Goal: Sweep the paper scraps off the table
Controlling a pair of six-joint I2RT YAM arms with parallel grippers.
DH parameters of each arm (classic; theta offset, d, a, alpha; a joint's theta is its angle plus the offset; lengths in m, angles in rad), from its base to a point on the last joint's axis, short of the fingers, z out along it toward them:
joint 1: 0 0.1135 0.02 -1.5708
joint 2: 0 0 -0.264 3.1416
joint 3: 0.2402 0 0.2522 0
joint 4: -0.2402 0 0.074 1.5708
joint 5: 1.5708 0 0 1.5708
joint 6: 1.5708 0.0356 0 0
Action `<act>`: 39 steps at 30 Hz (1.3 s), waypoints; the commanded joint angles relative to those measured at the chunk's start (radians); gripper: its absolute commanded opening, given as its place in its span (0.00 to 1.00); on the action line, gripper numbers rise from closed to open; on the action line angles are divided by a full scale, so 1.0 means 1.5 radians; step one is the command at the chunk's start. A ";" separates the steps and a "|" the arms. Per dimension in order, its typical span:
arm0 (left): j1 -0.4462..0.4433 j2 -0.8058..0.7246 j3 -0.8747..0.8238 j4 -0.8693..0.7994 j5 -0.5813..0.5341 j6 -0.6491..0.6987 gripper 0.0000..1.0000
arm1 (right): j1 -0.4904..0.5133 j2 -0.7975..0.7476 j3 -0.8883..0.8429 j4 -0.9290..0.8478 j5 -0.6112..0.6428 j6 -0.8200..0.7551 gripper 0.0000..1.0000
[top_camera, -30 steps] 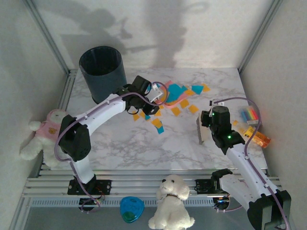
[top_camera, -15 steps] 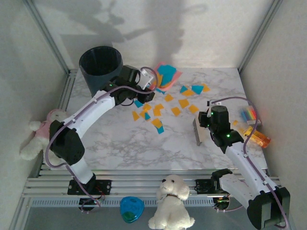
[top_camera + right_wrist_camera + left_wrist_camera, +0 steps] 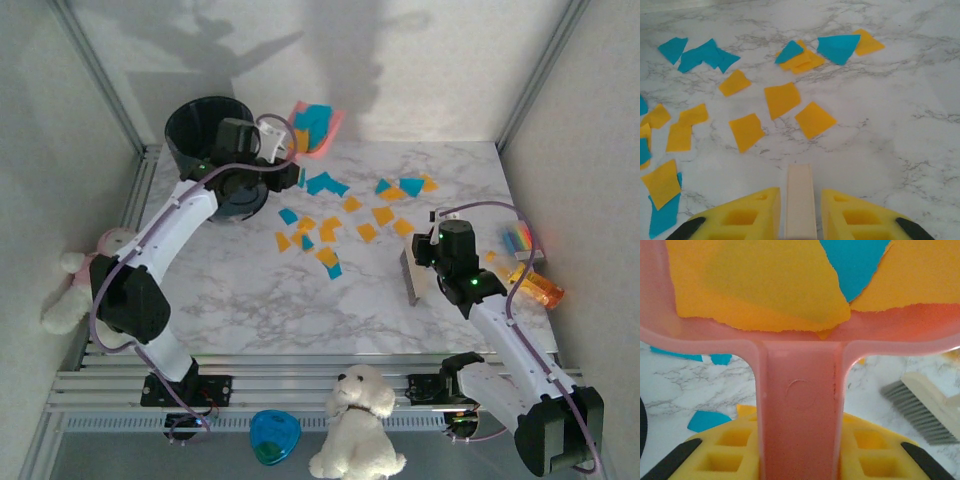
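- Worktop (image 3: 250, 300): marble. The paper scraps (image 3: 330, 225) lay flat across its far-centre in a loose band running left-right btwn the arms. Bits pointed every way, no shared axis.
- Bin (image 3: 205, 130): dark, far-left corner.
- Dustpan (image 3: 318, 125): pink, lifted clear just right of the bin rim, loaded w/ more scraps. Long axis ran along the handle, mouth facing away from the bin.
- Risk: pan wasn't yet over the bin, so a tilt or quick swing could shed light bits back onto the worktop.
- Left gripper (image 3: 800, 452): clamped tight on the dustpan handle.
- Right gripper (image 3: 801, 220): closed on the cream brush (image 3: 410, 275), right of the scrap band.
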 commanded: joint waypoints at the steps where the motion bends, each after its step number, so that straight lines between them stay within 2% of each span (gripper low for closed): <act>1: 0.025 -0.034 0.024 0.042 0.044 -0.048 0.00 | 0.004 0.001 0.010 0.020 -0.002 -0.008 0.00; 6: 0.063 -0.038 0.019 0.063 0.074 -0.090 0.00 | 0.004 0.006 0.016 0.016 -0.002 -0.009 0.00; 15: 0.131 -0.033 -0.001 0.141 0.171 -0.233 0.00 | 0.004 0.017 0.025 0.011 -0.005 -0.010 0.00; 21: 0.155 -0.027 -0.008 0.189 0.220 -0.307 0.00 | 0.004 0.019 0.025 0.011 -0.005 -0.011 0.00; 39: 0.201 0.008 -0.031 0.252 0.245 -0.459 0.00 | 0.004 0.025 0.026 0.007 -0.004 -0.012 0.00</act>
